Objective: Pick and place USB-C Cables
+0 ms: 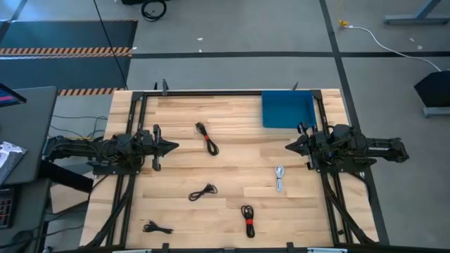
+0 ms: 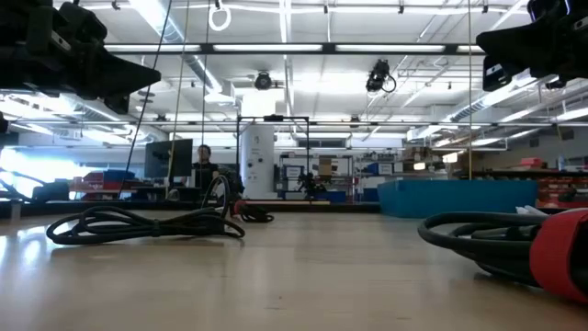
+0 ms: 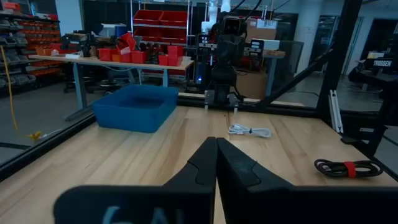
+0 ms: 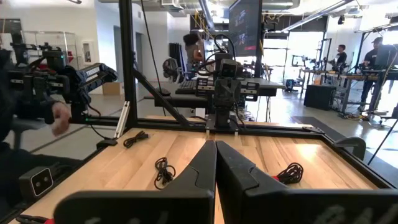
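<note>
Five small coiled USB-C cables lie loose on the pale wooden counter (image 1: 232, 140), none held and none in the tray. A black coiled cable with a red tie band (image 1: 207, 138) lies toward the far side, left of centre and nearest the left arm. A plain black coiled cable (image 1: 202, 192) sits near the middle, toward the near side. A second black coiled cable with a red tie band (image 1: 247, 220) lies close to the near edge, right of centre; in the low view it fills the right foreground (image 2: 514, 246). A small black coiled cable (image 1: 157, 228) rests at the near left corner. The white-grey coiled cable (image 1: 280, 178) lies right of centre, near the right arm, and appears in the left wrist view just before the far arm's base (image 3: 250, 130).

The open blue plastic tray (image 1: 287, 110) stands at the far right corner of the counter, well apart from all the cables.

The left gripper (image 1: 173, 146) hovers above the left side of the counter, pointing toward the centre, its fingers (image 3: 202, 163) pressed together with nothing between them. The right gripper (image 1: 289, 147) hovers above the right side just near the tray, facing the left one, its fingers (image 4: 204, 163) likewise clenched on nothing.

Beyond the counter, a person's hand (image 4: 60, 117) shows at a camera rig.
</note>
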You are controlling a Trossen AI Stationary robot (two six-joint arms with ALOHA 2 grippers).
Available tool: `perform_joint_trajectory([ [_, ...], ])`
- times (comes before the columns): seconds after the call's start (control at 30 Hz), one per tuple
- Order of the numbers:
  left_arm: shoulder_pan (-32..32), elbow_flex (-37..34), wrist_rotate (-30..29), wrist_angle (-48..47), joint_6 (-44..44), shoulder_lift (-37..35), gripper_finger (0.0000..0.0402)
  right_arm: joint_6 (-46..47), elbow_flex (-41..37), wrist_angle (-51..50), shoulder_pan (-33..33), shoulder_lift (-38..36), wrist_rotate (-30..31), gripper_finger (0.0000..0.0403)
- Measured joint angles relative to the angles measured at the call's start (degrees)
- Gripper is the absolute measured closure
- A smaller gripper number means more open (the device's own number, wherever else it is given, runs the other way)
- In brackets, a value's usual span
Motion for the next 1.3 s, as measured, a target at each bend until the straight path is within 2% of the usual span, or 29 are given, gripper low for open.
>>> perform_joint_trajectory([
  [0.77,0.0,0.0,0.0,0.7,2.5,0.0,0.0390,0.0,0.0,0.0,0.0,0.0,0.0,0.0393],
  [0.87,0.0,0.0,0.0,2.4,-1.1,0.0,0.0390,0.0,0.0,0.0,0.0,0.0,0.0,0.0393],
  [1.1,0.0,0.0,0.0,9.0,-17.8,0.0,0.0390,-0.5,0.0,0.0,0.0,0.0,0.0,0.0393],
  [1.3,0.0,0.0,-0.2,9.2,-19.2,0.0,0.0390,-1.6,0.0,0.0,0.0,0.0,0.0,0.0393],
])
